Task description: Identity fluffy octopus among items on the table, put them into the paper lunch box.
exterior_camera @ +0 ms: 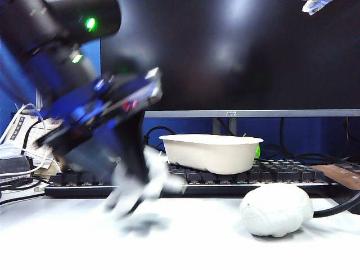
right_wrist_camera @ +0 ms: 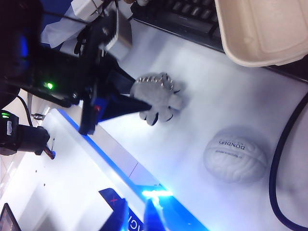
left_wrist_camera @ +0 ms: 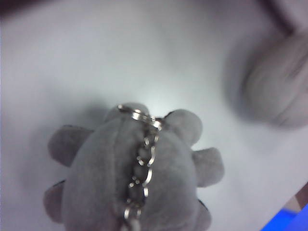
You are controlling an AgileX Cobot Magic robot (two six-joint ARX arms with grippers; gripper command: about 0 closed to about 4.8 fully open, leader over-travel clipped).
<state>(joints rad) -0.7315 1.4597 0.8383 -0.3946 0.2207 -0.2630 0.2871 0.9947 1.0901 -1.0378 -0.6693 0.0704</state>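
Octopus sat on the desk, clamped in the left pincer for carrying to the lunch box, while the right pincer stayed shut and still.

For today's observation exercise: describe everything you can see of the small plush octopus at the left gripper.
The fluffy octopus is a small pale plush with a rounded head and short stubby tentacles splayed around it. A metal keychain runs along its head. It sits low at the white table, near the brain-shaped ball and in front of the paper lunch box. The left gripper has its dark fingers on either side of the head, closing on it; a firm hold cannot be confirmed.
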